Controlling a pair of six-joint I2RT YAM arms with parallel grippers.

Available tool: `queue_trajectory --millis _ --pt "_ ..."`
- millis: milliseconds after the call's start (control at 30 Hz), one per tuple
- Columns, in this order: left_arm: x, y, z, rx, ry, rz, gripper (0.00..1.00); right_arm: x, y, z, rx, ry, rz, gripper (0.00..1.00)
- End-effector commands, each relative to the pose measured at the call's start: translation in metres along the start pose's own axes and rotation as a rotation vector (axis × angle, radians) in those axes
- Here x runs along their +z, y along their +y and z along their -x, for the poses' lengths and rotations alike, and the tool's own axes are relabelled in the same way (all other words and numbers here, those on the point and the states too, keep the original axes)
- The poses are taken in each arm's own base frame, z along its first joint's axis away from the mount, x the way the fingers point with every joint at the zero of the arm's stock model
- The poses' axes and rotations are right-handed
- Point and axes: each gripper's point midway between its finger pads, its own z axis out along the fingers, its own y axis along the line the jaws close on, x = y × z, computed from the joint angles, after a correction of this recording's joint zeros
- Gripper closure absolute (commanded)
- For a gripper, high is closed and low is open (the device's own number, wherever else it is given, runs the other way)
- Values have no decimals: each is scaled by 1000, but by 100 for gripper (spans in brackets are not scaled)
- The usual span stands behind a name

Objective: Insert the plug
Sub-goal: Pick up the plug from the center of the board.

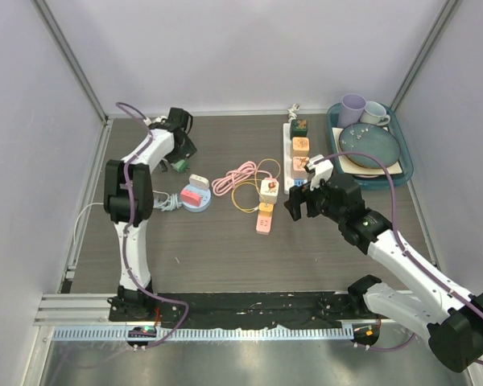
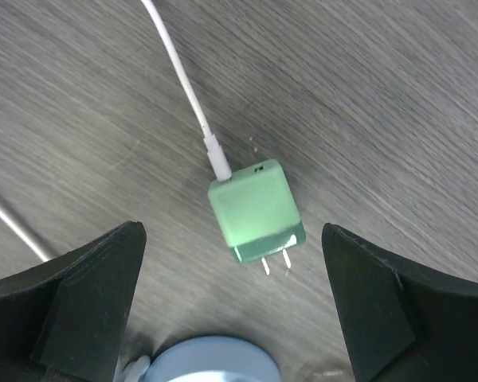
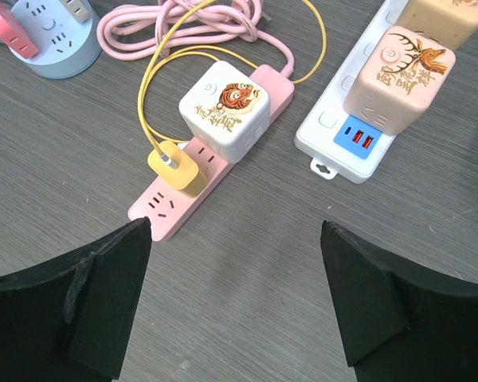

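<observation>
Though wide open and empty, left gripper [image 2: 232, 232] astride green plug [image 2: 255, 211], right gripper [image 3: 235, 228] near part-filled pink strip [image 3: 163, 211]

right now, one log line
left tool: open over green plug | green plug: loose on table | right tool: open near pink strip

A teal tray [image 1: 407, 157] sits at the far right corner of the dark wood-grain surface [image 1: 225, 249]. In it a dark round plate [image 1: 369, 146] lies on a pale square dish [image 1: 395, 168]. A purple cup [image 1: 352, 108] and white mug [image 1: 375, 113] stand side by side behind.
</observation>
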Motion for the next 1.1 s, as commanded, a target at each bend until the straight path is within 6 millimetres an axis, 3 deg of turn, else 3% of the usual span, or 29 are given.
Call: queue_trajectory --millis 0,100,300,467,600,633,700,733,800,833,867,900,967,1033,1067 --pt "10 -1 5 -42 22 60 4 2 7 16 15 -61 27 9" --pt "19 1 -3 -31 43 81 8 1 6 18 14 -69 25 9" --pt "23 2 -3 -17 42 84 28 3 9 15 15 -57 41 9" --pt "6 5 12 0 5 73 60 4 11 13 8 -44 50 9" --pt "-34 8 43 -15 -82 31 69 7 19 12 0 -28 93 9" --pt "-56 6 57 -34 -124 -9 70 7 24 15 0 -27 120 9" --pt "-78 9 64 -44 -151 -50 70 10 29 16 20 -18 143 9" --pt "-108 6 76 -67 -196 -113 70 10 34 24 27 -36 161 9" --pt "-128 8 72 -67 -211 -147 69 11 41 30 74 -66 181 9" --pt "-160 5 78 -81 -253 -214 69 10 49 44 86 -127 209 9" --pt "-165 5 68 -72 -248 -231 69 10 55 48 137 -146 231 9" --pt "-183 -3 63 -69 -267 -285 69 10 62 62 153 -217 263 9" --pt "-216 -1 53 -75 -301 -363 69 9 78 71 244 -250 309 9" --pt "-247 -17 38 -39 -340 -470 69 7 96 81 285 -300 368 9" --pt "-265 -11 32 -37 -366 -511 69 7 99 83 306 -313 367 9"
